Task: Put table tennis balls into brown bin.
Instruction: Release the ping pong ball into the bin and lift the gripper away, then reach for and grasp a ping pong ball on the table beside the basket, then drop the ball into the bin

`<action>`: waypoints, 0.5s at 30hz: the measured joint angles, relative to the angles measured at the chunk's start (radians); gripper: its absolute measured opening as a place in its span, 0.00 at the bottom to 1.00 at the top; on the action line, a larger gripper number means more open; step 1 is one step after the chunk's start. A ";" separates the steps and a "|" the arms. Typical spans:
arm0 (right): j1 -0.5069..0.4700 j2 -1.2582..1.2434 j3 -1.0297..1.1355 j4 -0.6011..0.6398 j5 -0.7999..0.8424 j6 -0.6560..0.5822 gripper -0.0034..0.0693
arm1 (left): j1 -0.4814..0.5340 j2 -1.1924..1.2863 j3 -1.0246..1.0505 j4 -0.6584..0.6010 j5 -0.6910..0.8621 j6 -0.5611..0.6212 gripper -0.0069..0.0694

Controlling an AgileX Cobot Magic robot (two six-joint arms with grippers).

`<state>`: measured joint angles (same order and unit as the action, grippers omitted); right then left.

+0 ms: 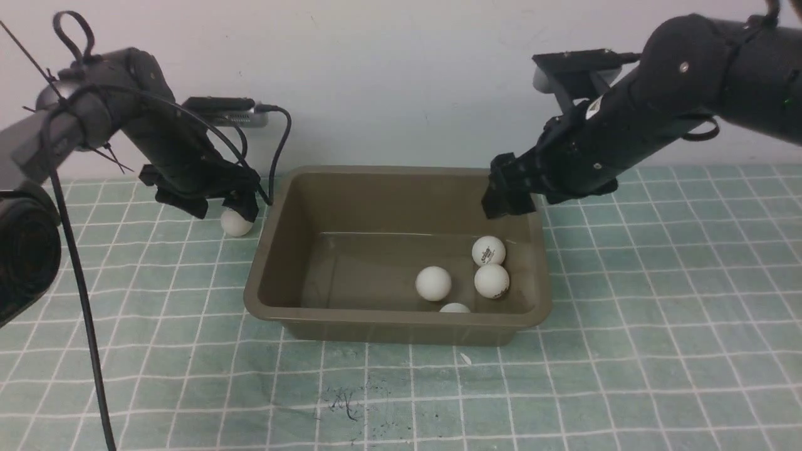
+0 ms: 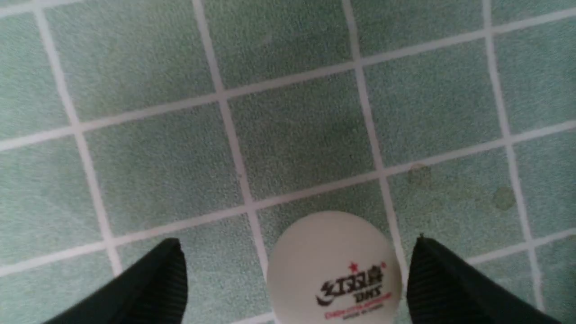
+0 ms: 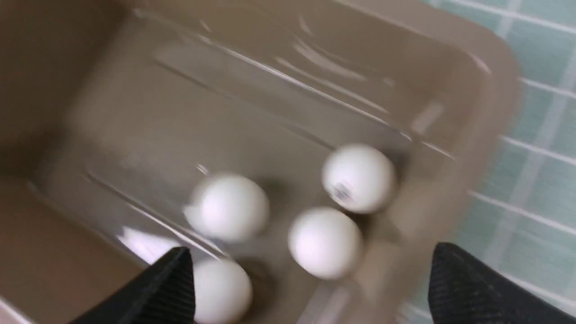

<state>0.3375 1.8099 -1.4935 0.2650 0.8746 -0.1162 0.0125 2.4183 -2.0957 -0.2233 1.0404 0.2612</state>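
The brown bin stands mid-table with several white table tennis balls on its floor, bunched toward the near right. One more table tennis ball with a printed logo rests on the cloth just left of the bin. My left gripper is low over it and open. In the left wrist view this ball lies between the spread fingers, nearer one of them, unclamped. My right gripper hangs open and empty over the bin's far right corner. Its wrist view looks down on the balls in the bin.
A green cloth with a white grid covers the table. A pale wall runs close behind the bin. Black cables hang from my left arm down to the front left.
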 joint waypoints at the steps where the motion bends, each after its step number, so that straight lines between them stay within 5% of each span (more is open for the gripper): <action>1: -0.015 -0.017 -0.001 -0.027 0.024 0.000 0.91 | -0.001 0.010 0.000 0.002 0.007 -0.005 0.77; 4: -0.076 -0.062 -0.005 -0.101 0.079 0.007 0.77 | -0.001 0.012 -0.010 0.041 0.066 -0.009 0.53; 10: -0.232 -0.086 0.009 -0.144 0.272 0.036 0.34 | 0.000 -0.079 -0.158 0.027 0.180 -0.016 0.56; 15: -0.261 -0.035 0.110 -0.043 0.211 0.019 0.27 | -0.042 -0.162 -0.215 -0.169 0.186 0.040 0.56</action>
<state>0.0766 1.7748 -1.3831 0.2217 1.0857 -0.0972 -0.0300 2.2567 -2.3111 -0.3921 1.2263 0.3015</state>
